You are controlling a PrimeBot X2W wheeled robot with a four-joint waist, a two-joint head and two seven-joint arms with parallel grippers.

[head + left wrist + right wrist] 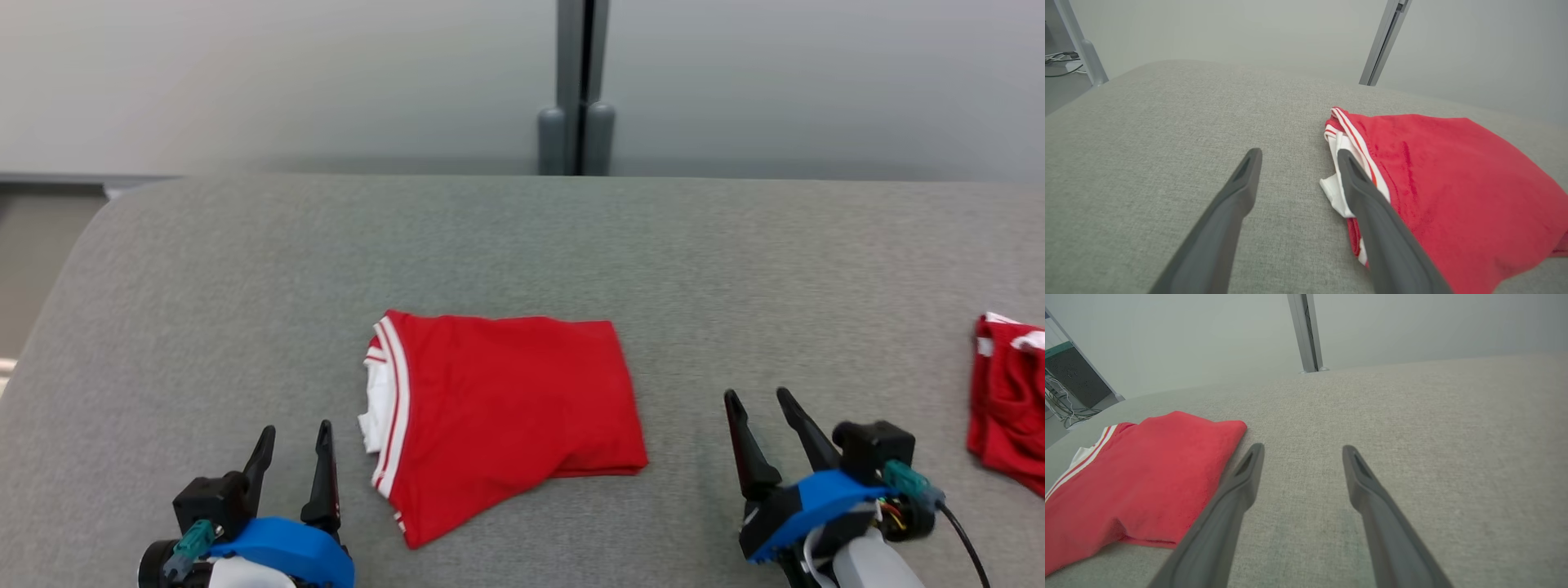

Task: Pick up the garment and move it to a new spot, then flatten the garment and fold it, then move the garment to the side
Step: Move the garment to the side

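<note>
Near end first: left gripper [295,430] at bottom left of the head view, fingers spread wide, holding nothing. right gripper [758,396] at bottom right, same: wide apart and empty, over bare grey table [522,245].

The garment [506,400] sits lower centre between the two grippers. It's a red folded packet with the white-striped edge and white lining facing frame left. It looks folded already, so I'd say the move to the side is what's left.

Risks:
- Left side is layered: stripe hem, white lining and a red flap underneath. A pinch there may catch only the top layer, so the fold peels open on lift.
- In the left wrist view the right-hand finger overlaps the white edge [1337,192]. Can't tell if it's touching or just above. If it's touching, any sideways motion drags the lining out.
- The bottom corner of the packet is loose and pointed, and the lower right edge shows a bulge. Uneven thickness means one gripper could slip off while the other holds, and the packet twists.
- The right gripper is beside the garment's right edge, not over it, so it needs to go inward first. If it closes early it grabs table fabric.
- A sliding drag on this textured cover would bunch the lower layer.

Further out: second red garment [1008,400] at the right edge. Placing on that side risks overlap or snagging it.

Far edge and grey post [575,82] at top centre are well clear.
</note>
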